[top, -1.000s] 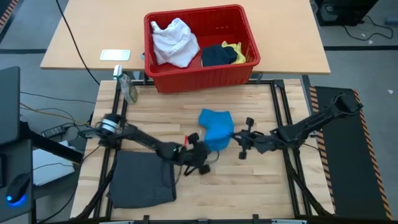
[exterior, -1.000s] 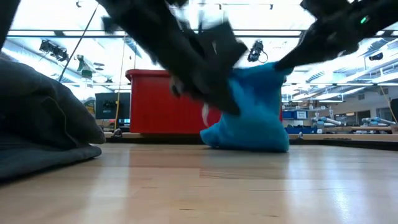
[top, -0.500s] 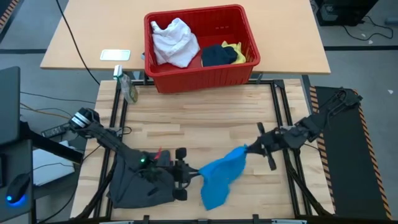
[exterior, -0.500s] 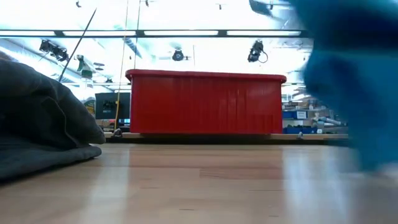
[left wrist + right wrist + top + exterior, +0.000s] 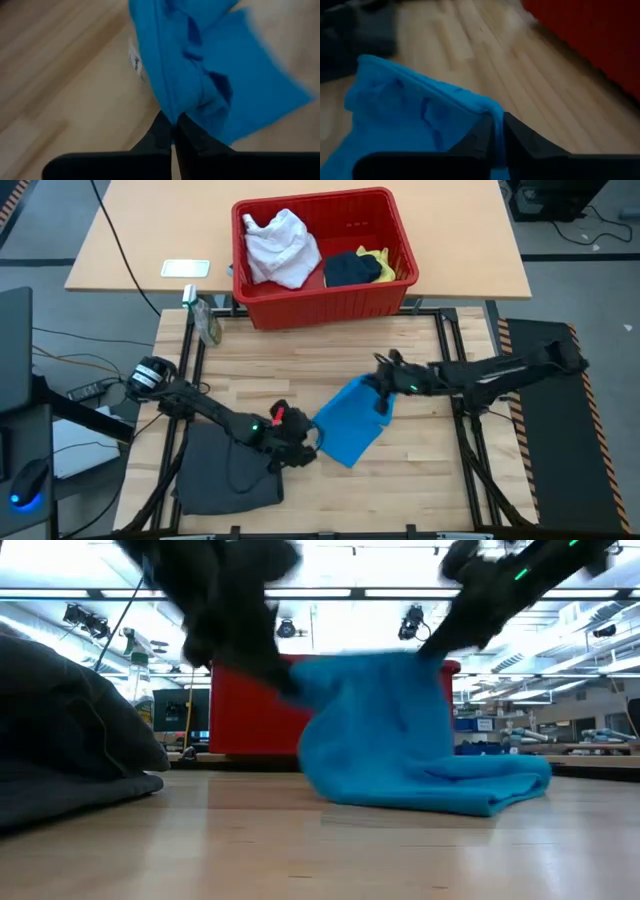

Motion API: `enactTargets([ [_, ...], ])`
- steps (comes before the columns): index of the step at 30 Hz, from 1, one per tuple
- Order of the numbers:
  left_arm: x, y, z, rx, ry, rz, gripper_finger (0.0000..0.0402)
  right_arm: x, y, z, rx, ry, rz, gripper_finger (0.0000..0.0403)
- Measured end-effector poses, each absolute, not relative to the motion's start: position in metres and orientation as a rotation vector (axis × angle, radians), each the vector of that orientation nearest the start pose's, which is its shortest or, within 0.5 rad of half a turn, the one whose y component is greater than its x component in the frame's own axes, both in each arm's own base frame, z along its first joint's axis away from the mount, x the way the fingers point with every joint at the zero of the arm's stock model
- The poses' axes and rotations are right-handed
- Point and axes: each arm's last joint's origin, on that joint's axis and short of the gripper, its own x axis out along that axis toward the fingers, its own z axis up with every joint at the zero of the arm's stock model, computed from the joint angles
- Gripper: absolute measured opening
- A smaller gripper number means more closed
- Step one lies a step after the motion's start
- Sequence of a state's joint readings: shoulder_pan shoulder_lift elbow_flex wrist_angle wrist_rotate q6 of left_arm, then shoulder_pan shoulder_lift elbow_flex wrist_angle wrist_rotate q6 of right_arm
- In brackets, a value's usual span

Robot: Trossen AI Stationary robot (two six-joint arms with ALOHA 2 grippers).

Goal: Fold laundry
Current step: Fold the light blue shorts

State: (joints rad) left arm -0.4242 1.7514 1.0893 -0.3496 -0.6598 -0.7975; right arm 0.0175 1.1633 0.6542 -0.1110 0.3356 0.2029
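Observation:
The bright blue garment (image 5: 348, 420) hangs between my two grippers, and its lower part (image 5: 480, 790) lies on the wooden table. My left gripper (image 5: 308, 442) is shut on its near-left upper end. My right gripper (image 5: 383, 388) is shut on its far-right upper end. A folded dark grey garment (image 5: 228, 465) lies flat at the table's near left. The red basket (image 5: 330, 305) on the far side holds a white garment (image 5: 280, 245), a dark navy one (image 5: 350, 270) and a yellow one (image 5: 382, 265). My left gripper pinches a bunched upper edge of the blue garment (image 5: 172, 109) between its two fingers, slanting down from the table's left. The cloth hangs below that end (image 5: 300, 690). My right gripper pinches an upper corner of the garment (image 5: 492, 111) between its two fingers, slanting down from the table's right. The top edge runs from there toward the other gripper, and the cloth drapes down onto the table.
A spray bottle (image 5: 208, 325) stands at the table's far left corner. A white flat object (image 5: 185, 268) lies on the tan table behind. Black rails (image 5: 445, 350) run along the table's sides. Bare wood (image 5: 400, 490) shows along the near right.
Both grippers swung the blue garment toward the near edge and drew it out between them, then carried it back toward the far edge. The garment, bunched a second ago, now hangs spread, with its lower part laid on the table.

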Motion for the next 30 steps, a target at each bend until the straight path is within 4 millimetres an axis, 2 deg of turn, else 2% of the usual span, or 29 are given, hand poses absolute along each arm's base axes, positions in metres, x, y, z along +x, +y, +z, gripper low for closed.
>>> enactTargets([
  [3,0.318,-0.111,0.171,-0.248,0.780,0.611,0.0007,0.257,-0.031,0.210,0.075,0.542,-0.420,0.0079],
  [6,0.318,-0.102,0.170,-0.255,0.797,0.653,0.0007,0.270,-0.049,0.202,0.033,0.492,-0.457,0.0114],
  [11,0.317,-0.095,0.169,-0.230,0.824,0.679,0.0012,0.273,-0.057,0.187,0.126,0.538,-0.440,0.0158],
  [13,0.316,-0.095,0.169,-0.239,0.830,0.694,0.0026,0.273,-0.052,0.182,0.181,0.583,-0.373,0.0164],
  [16,0.314,-0.096,0.168,-0.229,0.841,0.697,0.0058,0.271,-0.032,0.166,0.266,0.646,-0.303,0.0161],
  [21,0.306,-0.109,0.171,-0.169,0.965,0.625,0.0118,0.256,0.003,0.126,0.265,0.684,-0.374,0.0137],
  [25,0.300,-0.121,0.180,-0.149,1.005,0.618,0.0157,0.242,0.012,0.104,0.273,0.760,-0.423,0.0114],
  [30,0.301,-0.131,0.188,-0.133,0.977,0.582,0.0182,0.234,0.015,0.102,0.280,0.770,-0.456,0.0092],
])
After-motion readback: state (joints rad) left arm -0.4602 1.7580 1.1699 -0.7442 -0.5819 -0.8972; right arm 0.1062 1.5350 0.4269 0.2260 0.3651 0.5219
